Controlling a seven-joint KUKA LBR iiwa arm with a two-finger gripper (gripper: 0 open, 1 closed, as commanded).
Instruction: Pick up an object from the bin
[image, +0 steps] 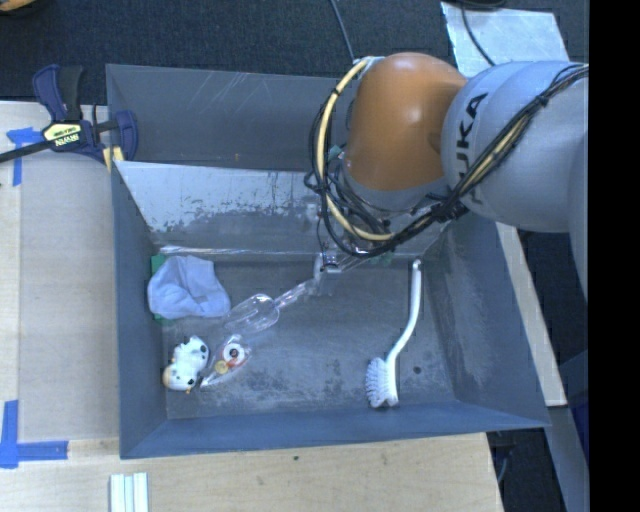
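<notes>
Clear plastic scoop (262, 308) is the thing nearest the gripper. It lies flat in the middle of the bin floor, slanting from lower left to upper right, and its upper end stops right by the gripper's tip.

Starting at the front of the grey bin (300, 428): a white dish brush (407, 318) lies on the right side, bristle head toward the front wall and handle running back, well apart from the scoop. In the front left corner are two little toys, a white one with dark spots (186, 363) and, just beside it, a smaller one with orange on it (231, 356). A bit further back on the left is a crumpled pale blue cloth (187, 287), near the scoop's bowl end.

Behind the scoop, the gripper (328, 263) pokes out from under the wrist, low over the back middle of the floor. I honestly can't tell if it's open or closed, or if it's got hold of anything, because the wrist hides it.

The arm comes in from the right and bends down into the bin. Its rounded orange cover (400, 118) sits on top, with black and yellow cables (335, 205) looped around it.
</notes>
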